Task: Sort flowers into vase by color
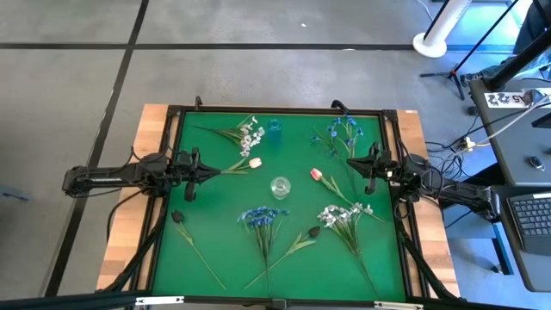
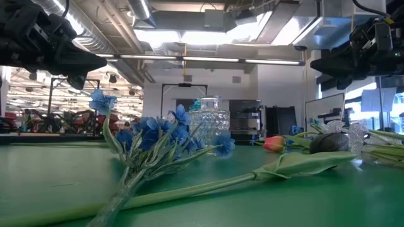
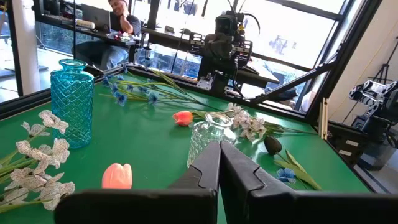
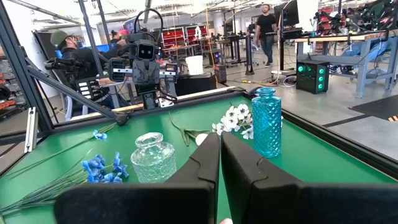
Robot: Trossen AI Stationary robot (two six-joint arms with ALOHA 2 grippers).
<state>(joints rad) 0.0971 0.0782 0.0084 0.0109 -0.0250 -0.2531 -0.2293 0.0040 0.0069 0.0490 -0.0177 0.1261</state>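
Observation:
Flowers lie scattered flat on the green mat. A white spray [image 1: 250, 136] and a pink tulip [image 1: 255, 162] lie near my left gripper [image 1: 212, 170], which is shut and empty; its fingers [image 3: 219, 158] point at the clear glass vase [image 1: 280, 186]. A blue spray [image 1: 341, 133] and a second pink tulip [image 1: 316, 174] lie near my right gripper [image 1: 349, 161], also shut and empty, hovering above the mat. Another blue spray [image 1: 262, 217], a white spray [image 1: 344, 213] and two near-black tulips [image 1: 177, 216] [image 1: 313, 231] lie toward the front. A blue glass vase [image 1: 275, 129] stands upright at the back.
A black frame [image 1: 168, 172] borders the mat on the wooden table. People sit and stand in the room beyond the table [image 4: 266, 18]. A desk with a keyboard [image 1: 532, 220] stands at the right.

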